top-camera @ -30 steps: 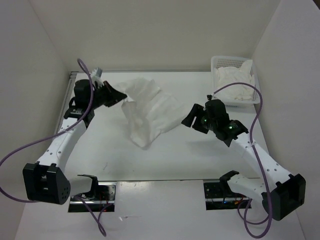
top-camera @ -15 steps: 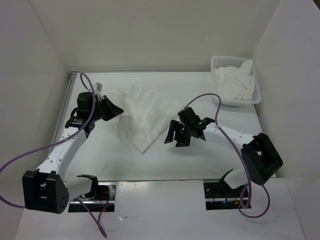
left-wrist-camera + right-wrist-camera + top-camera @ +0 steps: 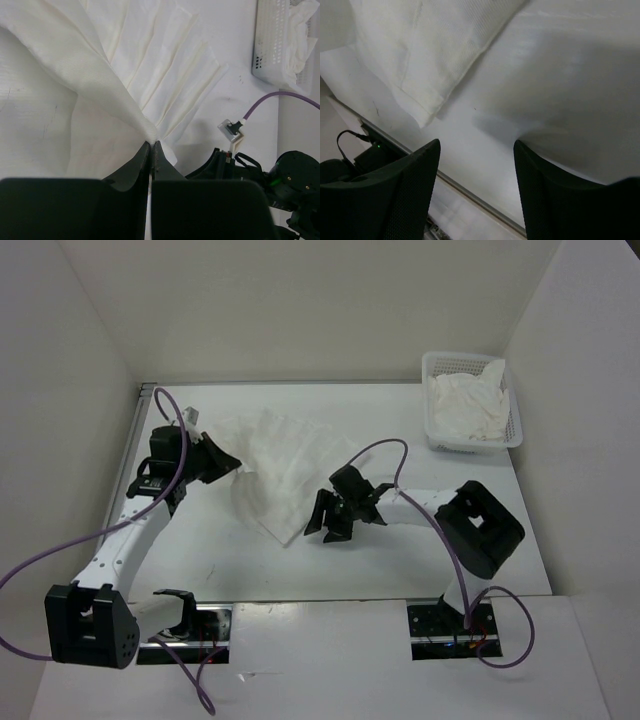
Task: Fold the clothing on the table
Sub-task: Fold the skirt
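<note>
The clothing (image 3: pixel 285 465) is a thin white garment with long creases, spread on the table (image 3: pixel 400 560) between both arms. My left gripper (image 3: pixel 236 465) is shut on its left edge; in the left wrist view the cloth (image 3: pixel 150 75) fans out from the pinched fold at the closed jaws (image 3: pixel 151 143). My right gripper (image 3: pixel 322 525) stands open just right of the garment's near corner (image 3: pixel 288 535). In the right wrist view that corner (image 3: pixel 422 117) lies ahead of the spread fingers (image 3: pixel 415 170), and nothing is between them (image 3: pixel 476 145).
A white mesh basket (image 3: pixel 510 435) holding a white cloth bundle (image 3: pixel 468 405) stands at the back right corner. White walls close in the table on three sides. Purple cables loop off both arms.
My right arm has swung left and down across the table to the garment's near corner. The left gripper has lowered slightly, and the cloth has spread flatter.
</note>
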Tool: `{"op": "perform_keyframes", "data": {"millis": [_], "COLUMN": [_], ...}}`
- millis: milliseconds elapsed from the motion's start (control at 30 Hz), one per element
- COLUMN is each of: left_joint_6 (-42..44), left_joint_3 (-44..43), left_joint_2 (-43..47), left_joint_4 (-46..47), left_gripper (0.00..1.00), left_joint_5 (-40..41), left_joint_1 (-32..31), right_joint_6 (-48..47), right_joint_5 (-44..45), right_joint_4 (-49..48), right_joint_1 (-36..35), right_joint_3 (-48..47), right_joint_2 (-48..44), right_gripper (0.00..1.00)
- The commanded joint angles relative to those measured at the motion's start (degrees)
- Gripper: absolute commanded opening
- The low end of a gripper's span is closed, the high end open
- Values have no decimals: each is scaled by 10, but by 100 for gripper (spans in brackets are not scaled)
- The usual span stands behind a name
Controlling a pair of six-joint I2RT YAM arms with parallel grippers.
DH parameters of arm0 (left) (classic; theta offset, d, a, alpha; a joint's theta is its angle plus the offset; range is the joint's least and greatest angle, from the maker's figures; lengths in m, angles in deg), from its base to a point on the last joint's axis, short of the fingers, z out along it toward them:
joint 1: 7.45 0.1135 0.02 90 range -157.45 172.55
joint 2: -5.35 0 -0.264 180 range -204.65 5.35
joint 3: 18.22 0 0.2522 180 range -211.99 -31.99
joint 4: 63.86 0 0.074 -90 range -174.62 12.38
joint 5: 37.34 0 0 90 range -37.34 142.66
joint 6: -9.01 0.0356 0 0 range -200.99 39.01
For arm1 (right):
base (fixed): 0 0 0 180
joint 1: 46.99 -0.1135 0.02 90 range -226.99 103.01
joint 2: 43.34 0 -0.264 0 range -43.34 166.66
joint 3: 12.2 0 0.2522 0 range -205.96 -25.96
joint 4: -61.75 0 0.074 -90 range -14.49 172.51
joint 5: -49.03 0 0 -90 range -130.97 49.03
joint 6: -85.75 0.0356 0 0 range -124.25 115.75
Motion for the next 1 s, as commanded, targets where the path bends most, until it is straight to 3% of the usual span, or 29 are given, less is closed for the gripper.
{"op": "perform_keyframes", "data": {"millis": [0, 300, 467, 567, 600, 700, 833, 967], "left_joint_6": [19, 24, 24, 24, 24, 24, 35, 79], "left_joint_3": [8, 13, 19, 25, 31, 31, 12, -38], "left_joint_2": [14, 19, 20, 20, 20, 25, 68, 78], "left_joint_4": [10, 10, 5, 11, 11, 6, -18, -68], "left_gripper": [0, 0, 0, 0, 0, 0, 0, 0], "left_joint_5": [-8, -8, -8, -8, -8, -13, -8, -50], "left_joint_1": [2, 7, 7, 13, 13, 18, 18, 18], "right_joint_6": [43, 85, 113, 133, 133, 103, 39, -7], "right_joint_5": [9, 30, 43, 48, 56, 149, 282, 315], "right_joint_4": [-89, -141, -147, -169, -176, -87, 60, 140], "right_joint_1": [-17, -42, -77, -85, -85, -85, -85, -65], "right_joint_3": [-33, -70, -70, -57, -57, -49, -72, -92], "right_joint_2": [32, 100, 123, 139, 131, 67, -106, -221], "right_gripper": [66, 55, 41, 25, 3, 0, 0, 0]}}
